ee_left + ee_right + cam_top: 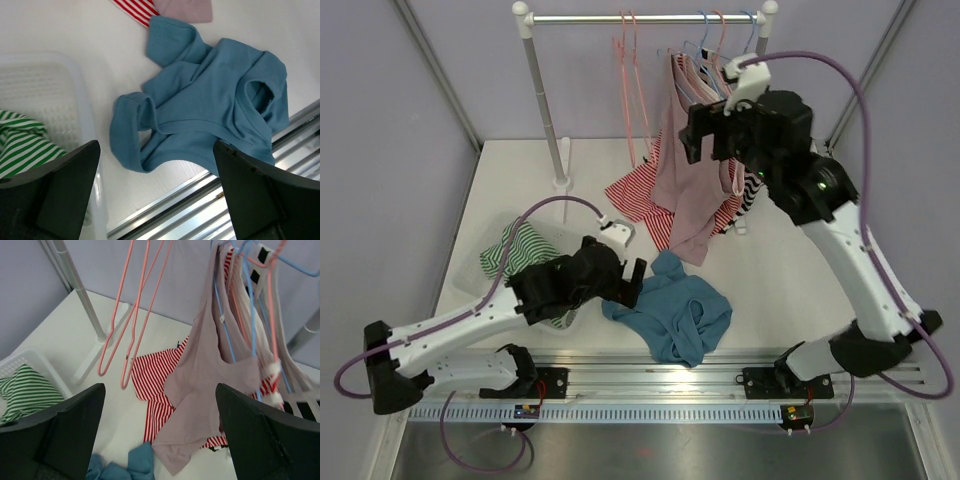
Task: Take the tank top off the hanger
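Now right gripper [160, 390] nearer, jaws spread, empty; pink tank top [210, 365] hangs vertical just ahead on blue hanger [251, 315]; left gripper [156, 147] likewise spread, low.

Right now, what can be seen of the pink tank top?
The pink top looks like thin, soft knit in a dusty pink, sleeveless, with narrow straps. It hangs limp and creased, not spread out. Its upper end runs up among the hangers on the rail; which hanger carries it cannot be told. Its lower part drapes in front of a red-striped garment and ends low, near the table.
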`<state>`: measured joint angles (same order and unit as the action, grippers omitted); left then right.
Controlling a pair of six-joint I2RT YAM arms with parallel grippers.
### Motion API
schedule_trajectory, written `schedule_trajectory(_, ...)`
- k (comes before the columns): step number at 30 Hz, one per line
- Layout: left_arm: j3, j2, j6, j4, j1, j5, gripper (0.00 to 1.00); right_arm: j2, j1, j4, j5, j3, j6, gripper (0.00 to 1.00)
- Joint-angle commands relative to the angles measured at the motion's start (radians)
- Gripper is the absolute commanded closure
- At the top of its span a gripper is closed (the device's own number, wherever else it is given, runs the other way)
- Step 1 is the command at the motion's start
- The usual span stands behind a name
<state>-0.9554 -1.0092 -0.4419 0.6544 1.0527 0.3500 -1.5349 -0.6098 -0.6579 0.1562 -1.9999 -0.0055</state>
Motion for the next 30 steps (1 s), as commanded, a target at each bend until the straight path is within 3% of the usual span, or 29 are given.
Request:
schedule_trajectory(1,-0.04,-0.109,0.005,-0.153,0.033,-0.089,0.01,0.191,-0.01,0.007,-0.033,0.142,0.042,0.0)
schedule_trajectory(4,-0.057,-0.245,0.018,-0.202,0.069,-0.101,0.01,0.359,-0.008,0.024,-0.111,0.355,0.091,0.01)
schedule_trajectory(10,-0.115,-0.495,0.037,-0.317,0.119,-0.155,0.01,0.637,-0.008,0.041,-0.312,0.619,0.162,0.01)
schedule_trajectory(15,-0.128,-0.626,0.023,-0.435,0.138,-0.151,0.01,0.786,-0.008,0.015,-0.353,0.707,0.196,0.01)
schedule_trajectory(21,-0.149,-0.796,-0.004,-0.455,0.153,-0.095,0.02,0.878,-0.008,-0.022,-0.362,0.745,0.206,0.01)
schedule_trajectory(23,-0.146,-0.824,-0.017,-0.453,0.162,-0.083,0.21,0.898,-0.008,-0.029,-0.366,0.747,0.208,0.01)
schedule_trajectory(25,-0.138,-0.833,-0.027,-0.453,0.168,-0.079,0.47,0.907,-0.008,-0.029,-0.368,0.747,0.21,0.01)
schedule_trajectory(26,-0.131,-0.829,-0.035,-0.447,0.177,-0.056,0.71,0.917,-0.008,-0.028,-0.368,0.747,0.211,0.0)
schedule_trajectory(29,-0.12,-0.767,-0.06,-0.411,0.194,0.007,1.0,0.93,-0.008,-0.026,-0.366,0.747,0.211,0.0)
schedule_trajectory(30,-0.118,-0.74,-0.073,-0.373,0.197,0.029,1.0,0.932,-0.008,-0.026,-0.363,0.747,0.208,0.01)
